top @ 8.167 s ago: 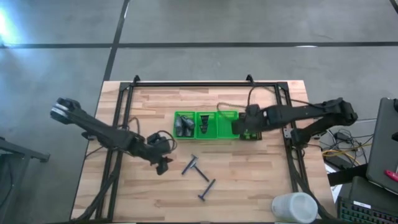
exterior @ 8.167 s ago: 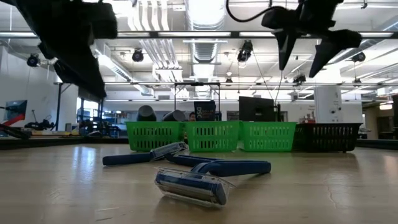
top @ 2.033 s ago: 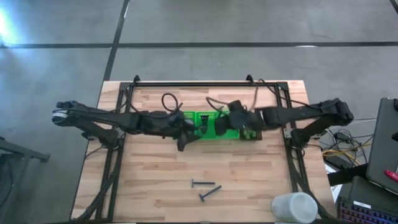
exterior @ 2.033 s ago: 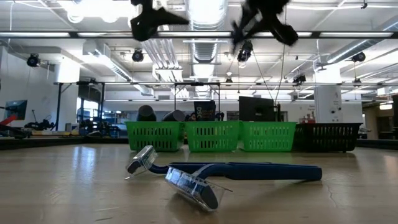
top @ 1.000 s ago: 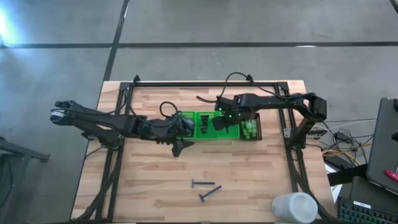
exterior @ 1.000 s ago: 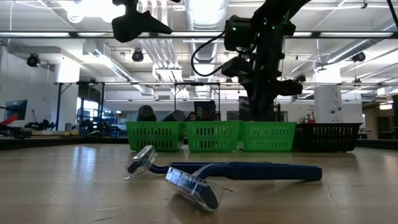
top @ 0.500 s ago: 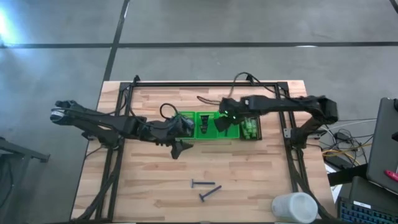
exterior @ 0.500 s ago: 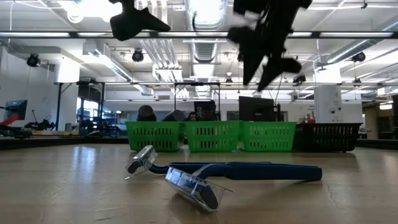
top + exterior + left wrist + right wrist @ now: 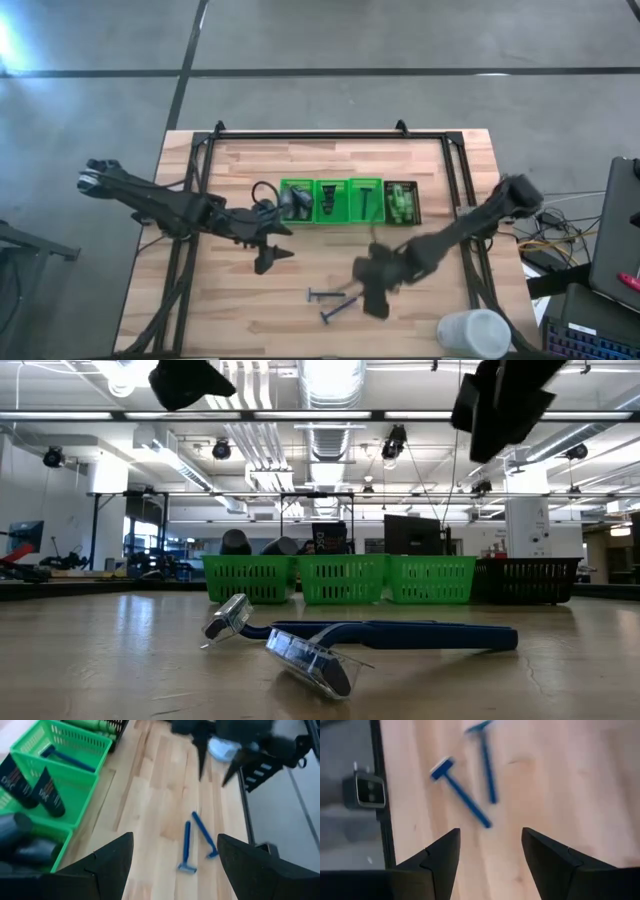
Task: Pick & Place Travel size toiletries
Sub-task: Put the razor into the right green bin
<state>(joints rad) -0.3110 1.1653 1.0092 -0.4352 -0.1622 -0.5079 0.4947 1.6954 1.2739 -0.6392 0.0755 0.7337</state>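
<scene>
Two dark blue T-shaped razors [image 9: 325, 295] [image 9: 338, 310] lie flat on the wood near the near edge, their handles crossing in the low view [image 9: 380, 632]. My right gripper [image 9: 375, 292] hangs open just to their right, above the table; its wrist view shows both razors [image 9: 460, 795] [image 9: 487, 765] ahead of the fingers. My left gripper [image 9: 270, 255] is open, in the air left of the razors and near of the green tray [image 9: 315, 183]. The tray holds grey bottles [image 9: 20, 840], dark tubes [image 9: 45, 790] and one razor [image 9: 67, 760].
A black slotted bin [image 9: 402, 203] with green mini bottles stands against the tray's right end. A white cylinder [image 9: 472, 332] sits at the table's near right corner. Black frame rails [image 9: 470, 250] run along both sides. Bare wood lies between the tray and the razors.
My right gripper has moved from over the tray's right compartment and swung fast toward the near edge, ending beside the two razors on the table. My left gripper has risen. The razors have moved.
</scene>
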